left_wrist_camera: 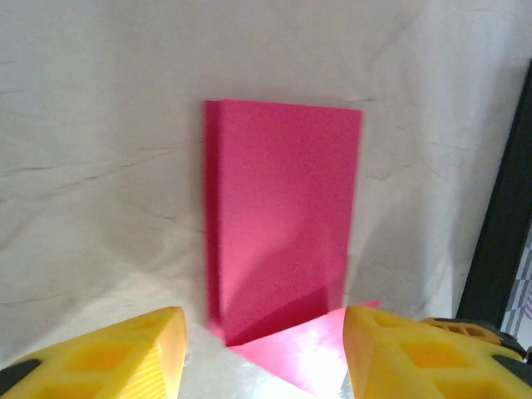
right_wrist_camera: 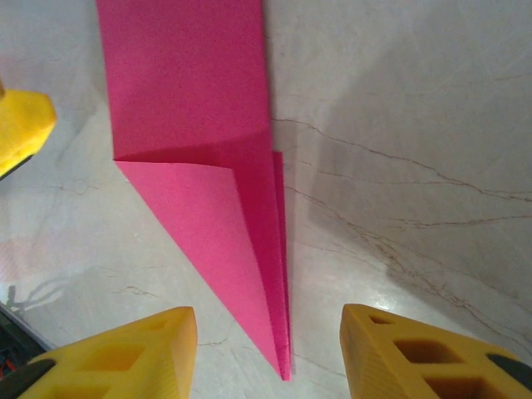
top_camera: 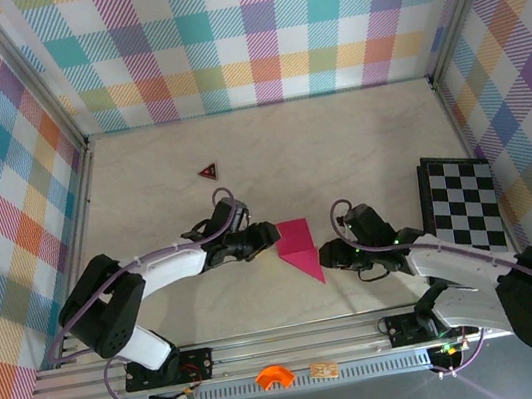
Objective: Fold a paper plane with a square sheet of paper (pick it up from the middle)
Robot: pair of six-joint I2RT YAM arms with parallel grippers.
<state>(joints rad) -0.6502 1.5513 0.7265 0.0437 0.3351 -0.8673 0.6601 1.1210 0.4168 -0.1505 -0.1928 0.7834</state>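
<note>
The square sheet of paper [top_camera: 299,245], magenta-pink, lies folded on the table between both arms. It is a rectangle at the far end that narrows to a sharp point at the near end. My left gripper [top_camera: 269,231] sits at the paper's left edge, open. Its yellow fingers [left_wrist_camera: 133,357] straddle the folded triangle flap, and the pink paper [left_wrist_camera: 283,199] stretches ahead of them. My right gripper [top_camera: 331,253] is open just right of the point. In the right wrist view the paper [right_wrist_camera: 191,108] tapers to its tip between the right gripper's [right_wrist_camera: 268,345] spread fingers without touching them.
A black-and-white checkerboard [top_camera: 462,201] lies at the right of the table, close behind my right arm. A tiny dark red triangle [top_camera: 207,171] rests further back on the left. Plaid walls [top_camera: 249,30] close in three sides. An orange piece [top_camera: 273,377] sits on the near rail.
</note>
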